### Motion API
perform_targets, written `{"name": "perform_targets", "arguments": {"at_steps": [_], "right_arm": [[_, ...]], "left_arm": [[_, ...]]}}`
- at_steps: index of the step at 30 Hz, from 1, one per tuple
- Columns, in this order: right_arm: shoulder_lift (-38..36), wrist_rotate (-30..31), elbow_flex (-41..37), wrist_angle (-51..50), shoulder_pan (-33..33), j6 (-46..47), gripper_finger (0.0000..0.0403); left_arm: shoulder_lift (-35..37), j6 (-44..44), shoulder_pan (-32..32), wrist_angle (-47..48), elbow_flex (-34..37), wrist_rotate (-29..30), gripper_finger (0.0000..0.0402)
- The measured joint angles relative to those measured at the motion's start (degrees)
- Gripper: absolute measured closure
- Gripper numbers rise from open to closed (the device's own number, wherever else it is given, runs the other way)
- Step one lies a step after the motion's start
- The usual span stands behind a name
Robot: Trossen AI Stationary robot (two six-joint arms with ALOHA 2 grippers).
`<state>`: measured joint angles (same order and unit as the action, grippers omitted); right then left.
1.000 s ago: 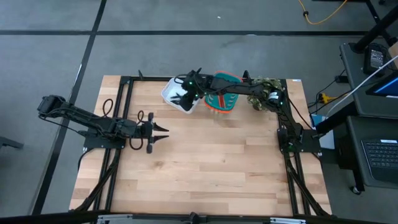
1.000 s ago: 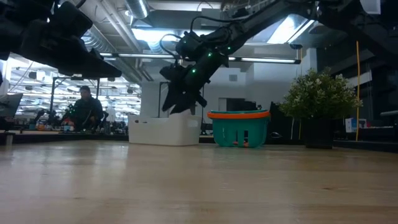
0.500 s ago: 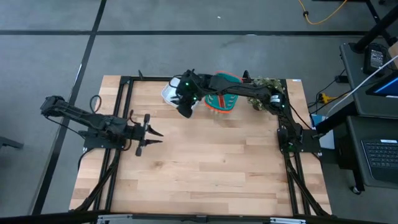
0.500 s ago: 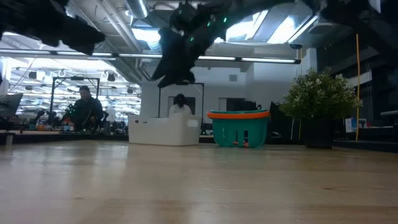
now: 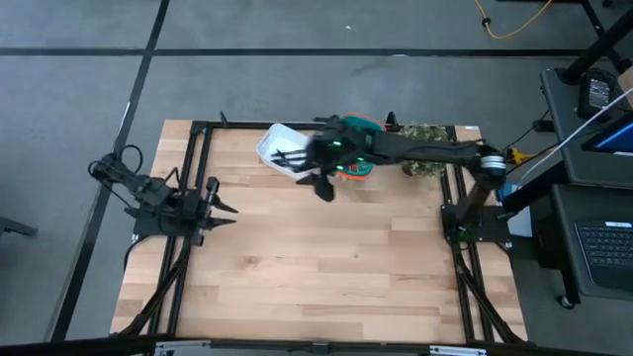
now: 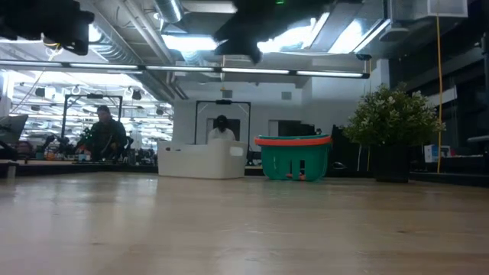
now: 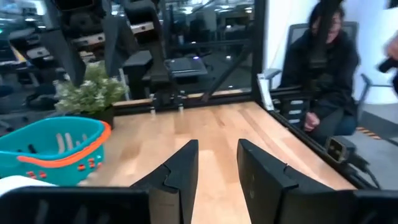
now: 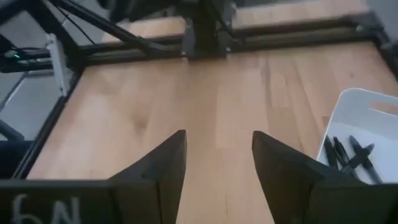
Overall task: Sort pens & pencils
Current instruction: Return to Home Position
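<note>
Short black pens [image 8: 348, 154] lie in your white plastic bin [image 5: 277, 141], sorted. Right gripper [image 8: 219, 137] hangs just beside it, fingers spread, empty; left gripper [image 7: 217, 144], likewise parted, well apart. Homing, I judge.

Overhead, table-level, 2 wrist cameras — table [image 5: 326, 267] shared
</note>
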<state>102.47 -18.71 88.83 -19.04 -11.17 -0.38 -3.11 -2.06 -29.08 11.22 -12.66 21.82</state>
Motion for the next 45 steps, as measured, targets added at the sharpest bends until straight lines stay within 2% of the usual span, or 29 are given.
{"name": "perform_targets", "arguments": {"at_steps": [4, 8, 12, 16, 21, 27, 37, 41, 45], "right_arm": [[-12.59, 0.02, -16.08, 12.35, 2.01, 0.53, 0.0219], [-23.32, 3.00, -29.64, 23.51, 4.67, 0.42, 0.0219], [-31.22, 3.80, -39.73, 30.60, 6.82, 0.81, 0.0219], [-36.26, 3.63, -46.86, 33.53, 8.46, 2.38, 0.0219], [-40.18, 3.41, -51.89, 39.65, 11.53, 2.76, 0.0219], [-40.76, 3.63, -53.44, 40.02, 14.96, 3.39, 0.0219], [-41.89, 6.29, -53.48, 38.82, 16.93, 0.07, 0.0219], [-46.80, 6.17, -54.25, 36.42, 16.98, -1.63, 0.0219], [-54.50, 6.19, -61.16, 40.09, 16.91, -1.46, 0.0219]], "left_arm": [[1.24, -0.21, -3.02, -0.63, 2.26, 0.29, 0.0296], [1.40, -1.29, -5.52, -1.66, 4.12, 0.16, 0.0296], [1.37, -1.32, -7.72, -1.93, 5.05, -1.16, 0.0296], [1.37, -1.08, -9.30, -2.28, 6.31, -2.88, 0.0296], [1.24, -1.27, -10.03, -6.20, 9.49, -3.27, 0.0296], [1.14, -0.34, -10.03, -6.72, 9.74, -7.24, 0.0296], [0.50, 0.04, -7.52, -6.76, 9.75, -4.79, 0.0296], [0.50, 0.30, -7.26, -6.75, 9.76, -5.22, 0.0296], [0.50, 0.32, -7.26, -6.75, 9.77, -5.24, 0.0296]]}}
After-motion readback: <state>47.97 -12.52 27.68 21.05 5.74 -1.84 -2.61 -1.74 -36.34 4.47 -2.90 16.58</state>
